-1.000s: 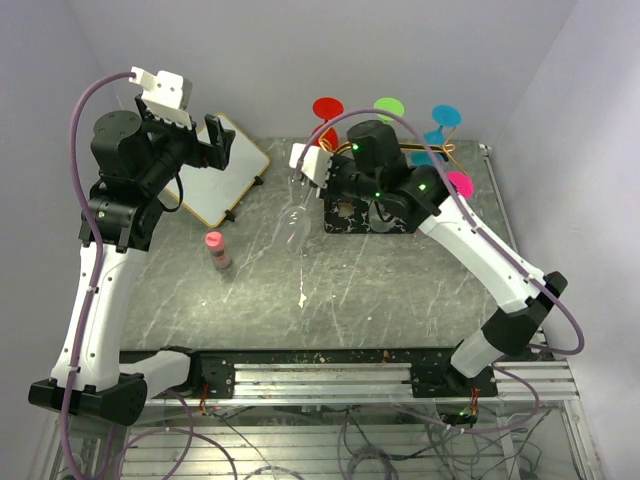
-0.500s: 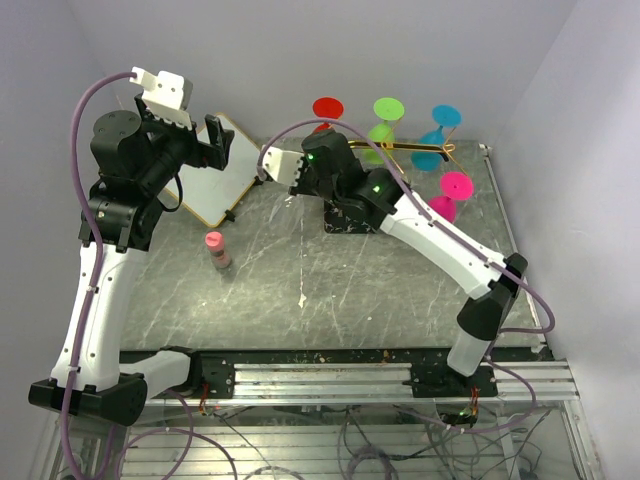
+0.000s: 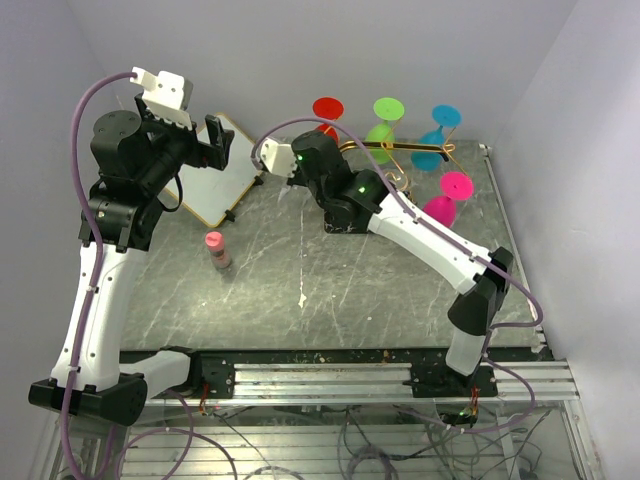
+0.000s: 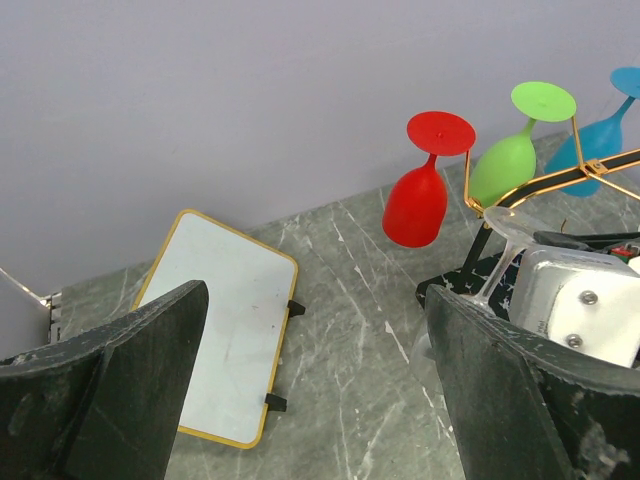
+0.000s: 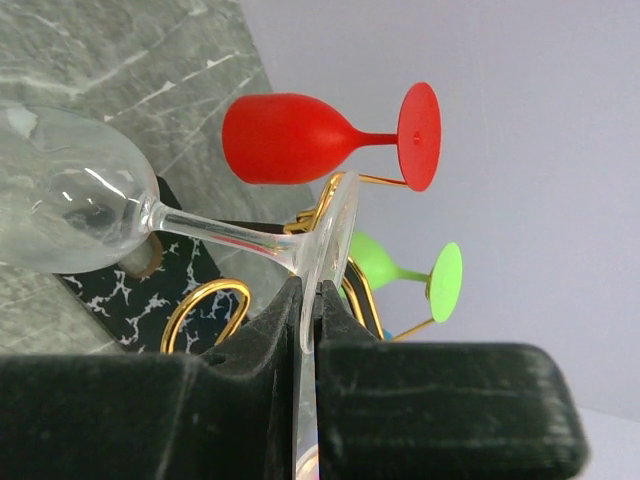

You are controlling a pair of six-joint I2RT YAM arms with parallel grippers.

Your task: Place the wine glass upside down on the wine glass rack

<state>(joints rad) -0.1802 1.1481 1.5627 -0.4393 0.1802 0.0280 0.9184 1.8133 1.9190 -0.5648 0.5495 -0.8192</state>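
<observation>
1. The clear wine glass (image 5: pixel 72 198) is off the table, held at the left-hand end of the wine glass rack (image 3: pixel 346 216), just beside the red glass (image 5: pixel 285 137).
2. The right gripper (image 5: pixel 308 300) has its two black fingers (image 5: pixel 262 340) pressed together on the thin round foot of the glass. The stem runs out from between them to the bowl.
3. From the left wrist view the glass stands foot uppermost, its stem slanting down towards the rack's black, white-veined base. I cannot tell whether it touches the gold wire.
4. The rack already carries four coloured glasses, all bowl-down with their feet on top: the red one, a green glass (image 3: pixel 386 112), a blue glass (image 3: pixel 444 120) and a pink glass (image 3: pixel 455 187).
5. The left gripper (image 4: pixel 315 385) is raised high at the left, its fingers spread wide apart with nothing between them.
6. Below it stands one white board (image 4: pixel 222 335) with a gold edge, propped up on the table and well apart from the rack.
7. One small pink-capped bottle (image 3: pixel 216 250) stands alone on the grey marble table (image 3: pixel 300 275), in front of the board.
8. By my count: one clear glass, four coloured ones, one rack, one board, one bottle.
</observation>
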